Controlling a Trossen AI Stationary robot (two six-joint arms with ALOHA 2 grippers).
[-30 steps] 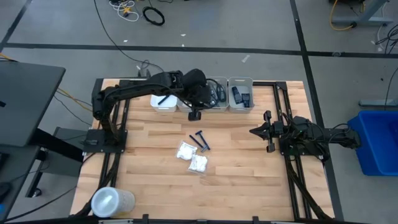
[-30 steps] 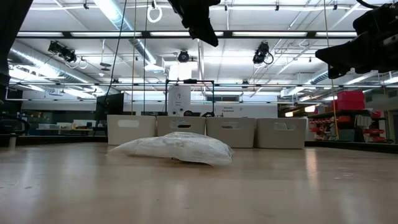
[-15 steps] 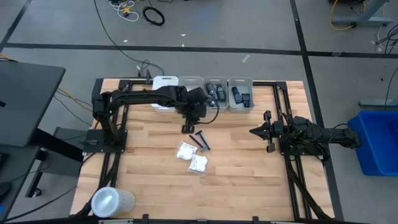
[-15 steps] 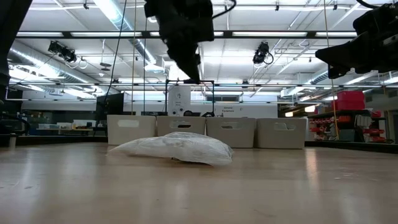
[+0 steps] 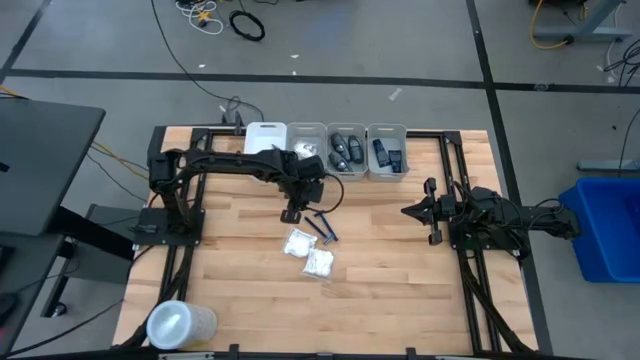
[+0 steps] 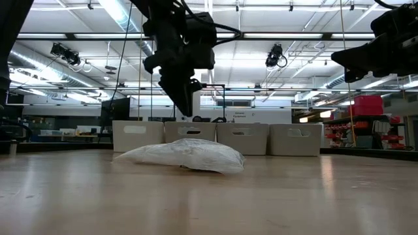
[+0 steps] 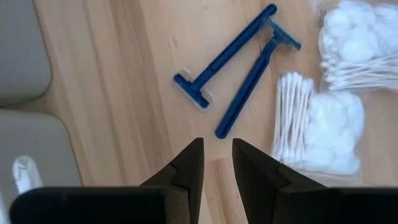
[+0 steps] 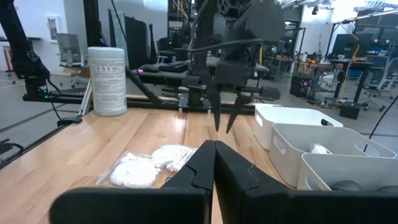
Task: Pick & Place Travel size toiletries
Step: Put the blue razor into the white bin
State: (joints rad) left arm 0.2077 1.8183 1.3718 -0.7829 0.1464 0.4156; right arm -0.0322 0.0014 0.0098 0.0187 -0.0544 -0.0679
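Bins (image 5: 327,150) with dark oblong containers (image 5: 345,150); 2 razors (image 5: 322,226) outside.

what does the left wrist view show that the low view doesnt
Only the left wrist view shows the two blue razors lying on the wood, and that the packets hold cotton swabs and cotton balls. Only the low view shows the whole row of white bins behind, the room's ceiling lights, and the right arm held high at the edge. Both share the left gripper, empty with a small gap between its fingers, above the table, and the white packets.
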